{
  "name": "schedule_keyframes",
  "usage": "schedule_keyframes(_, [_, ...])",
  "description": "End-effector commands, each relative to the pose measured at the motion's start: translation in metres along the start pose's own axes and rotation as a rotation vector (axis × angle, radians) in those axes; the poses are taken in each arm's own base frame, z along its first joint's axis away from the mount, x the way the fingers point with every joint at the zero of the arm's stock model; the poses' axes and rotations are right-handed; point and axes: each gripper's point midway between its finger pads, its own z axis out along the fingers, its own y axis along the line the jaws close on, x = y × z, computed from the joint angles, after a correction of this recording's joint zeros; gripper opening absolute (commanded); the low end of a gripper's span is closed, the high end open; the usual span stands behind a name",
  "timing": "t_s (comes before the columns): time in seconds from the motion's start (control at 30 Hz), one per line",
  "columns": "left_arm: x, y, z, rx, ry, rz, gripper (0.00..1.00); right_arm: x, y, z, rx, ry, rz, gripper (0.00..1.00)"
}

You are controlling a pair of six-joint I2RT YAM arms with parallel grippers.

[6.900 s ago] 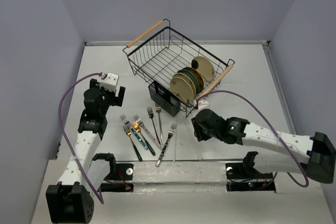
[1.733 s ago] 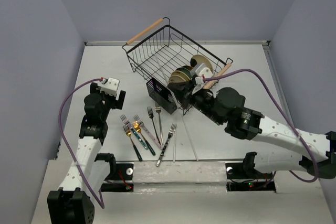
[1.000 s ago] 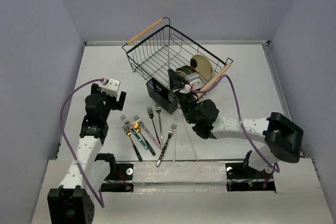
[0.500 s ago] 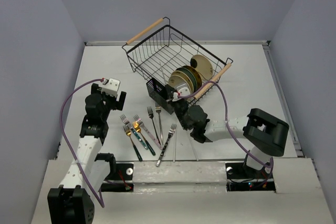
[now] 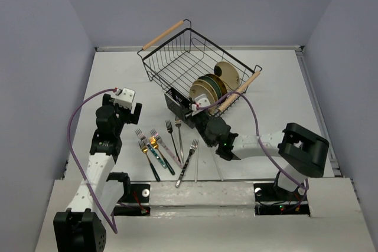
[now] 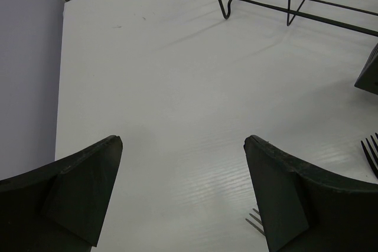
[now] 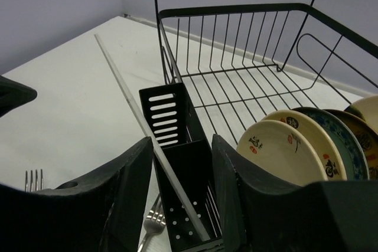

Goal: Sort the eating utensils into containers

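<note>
Slim table forks (image 5: 167, 151), silver, gold-headed, teal- and pink-handled: fanned on white bench (image 5: 283, 81), near small black slotted plastic caddy (image 7: 168, 119) | right gripper (image 7: 182, 140): jaws apart, facing caddy, thin silver rod (image 7: 130, 95) running between them | left gripper (image 6: 183, 143): jaws apart over bench beside forks

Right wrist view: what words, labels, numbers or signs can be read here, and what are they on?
No text can be read in this view.
Cream plates: small dark marks near the rim, too small and blurred to read.
Black caddy and wire rack: no lettering seen.
</note>
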Motion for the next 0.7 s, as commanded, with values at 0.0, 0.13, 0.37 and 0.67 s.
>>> schedule_keyframes(0.0, [-0.010, 0.005, -0.001, -0.017, -0.052, 0.013, 0.99, -0.050, -0.007, -0.001, -0.006, -0.063, 0.055, 0.52])
schedule_keyframes(0.13, [-0.010, 0.004, -0.001, -0.014, -0.049, 0.013, 0.99, -0.074, 0.001, -0.015, -0.110, 0.078, 0.061, 0.53])
schedule_keyframes(0.37, [-0.009, 0.003, 0.000, -0.010, -0.055, 0.015, 0.99, -0.055, -0.003, -0.082, -0.173, 0.574, 0.126, 0.54])
schedule_keyframes(0.67, [-0.011, 0.004, 0.000, -0.016, -0.063, 0.015, 0.99, 0.066, -0.005, -0.176, 0.057, 1.082, 0.042, 0.48])
